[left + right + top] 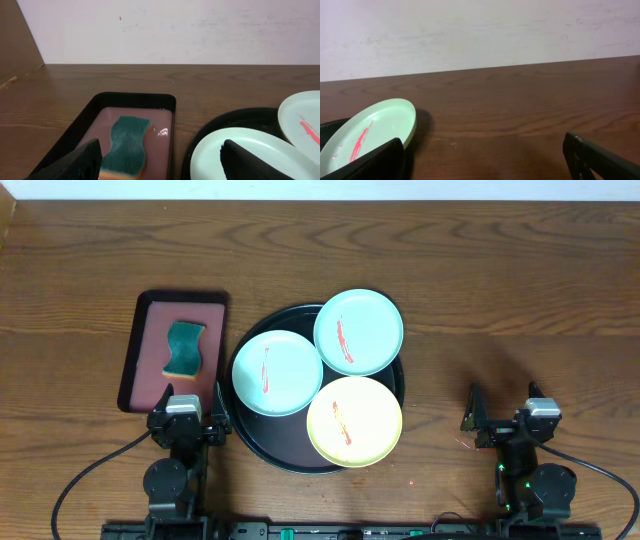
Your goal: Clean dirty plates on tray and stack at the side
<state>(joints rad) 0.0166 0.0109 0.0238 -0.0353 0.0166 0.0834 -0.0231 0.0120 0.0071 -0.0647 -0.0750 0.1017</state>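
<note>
Brown wooden table [500, 280] is occupied centrally by the black tray [268, 442], on which a left mint plate [277, 372], far mint plate [358, 332] and yellow plate [354, 421] are crowded, each smeared red, the latter two overhanging the rim. Bare wood is left rightward. Left gripper [187, 412] and right gripper [503, 415] are spread wide, nothing held.

The three plates [277, 372] hide most of the floor of the black tray [272, 442], and in the left wrist view the sponge [125, 145] runs off the bottom edge.
</note>
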